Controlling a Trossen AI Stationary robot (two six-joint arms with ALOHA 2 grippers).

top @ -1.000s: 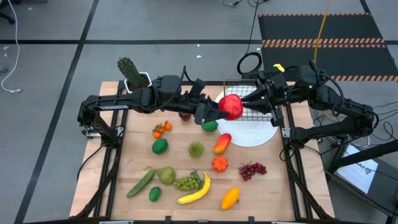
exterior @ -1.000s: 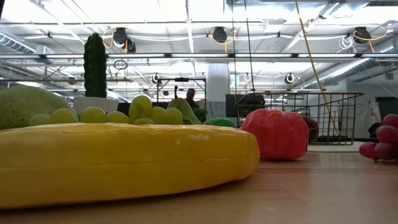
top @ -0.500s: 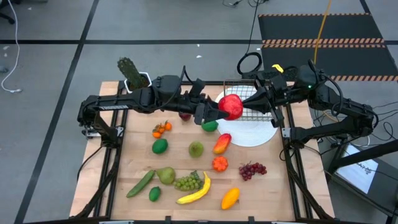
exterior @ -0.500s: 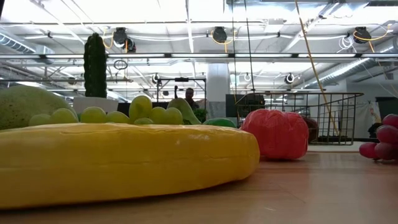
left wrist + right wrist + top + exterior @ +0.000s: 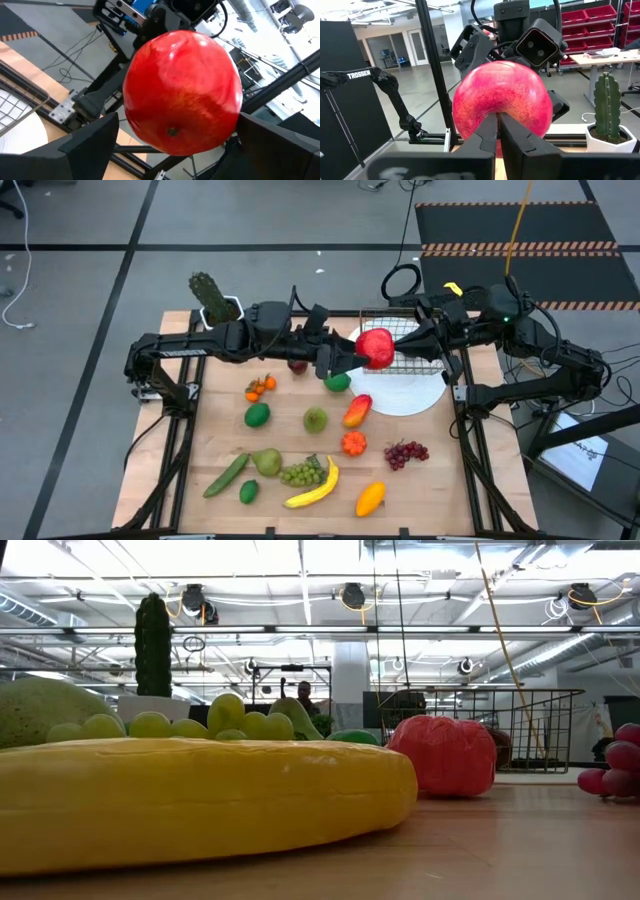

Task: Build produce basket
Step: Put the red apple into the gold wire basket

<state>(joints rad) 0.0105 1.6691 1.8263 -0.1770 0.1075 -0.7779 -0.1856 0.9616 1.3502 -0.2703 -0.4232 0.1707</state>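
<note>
My right gripper holds a red apple (image 5: pixel 376 348) in the air over the near left corner of the wire basket (image 5: pixel 415 358). The basket stands at the table's far right, partly on a white plate (image 5: pixel 405 395). My right gripper (image 5: pixel 405 340) reaches in from the right over the basket, its fingers (image 5: pixel 485 137) shut and pointing at the apple (image 5: pixel 502 102). Several toy fruits lie on the table: a mango (image 5: pixel 357 410), limes (image 5: pixel 257 415), purple grapes (image 5: pixel 406 452) and a banana (image 5: pixel 315 490). My left gripper has its fingers open on the apple's two opposite sides (image 5: pixel 131 117), coming level from the table's left. The apple is lifted clear, with its blossom end (image 5: pixel 172 132) toward the wrist camera. My right gripper's shut fingertips hold the apple at its right side (image 5: pixel 520 117).
A potted cactus (image 5: pixel 213 298) stands at the far left corner. A green lime (image 5: pixel 338 382) lies just below the held apple. Pear, green grapes (image 5: pixel 303 473), cucumber (image 5: pixel 226 475) and an orange mango (image 5: pixel 370 499) fill the near half. The banana (image 5: pixel 200 800) fills the low view's foreground.
My right arm has shifted a little toward the table's right edge. My right gripper has brought the apple slightly toward the right, still lifted clear.
</note>
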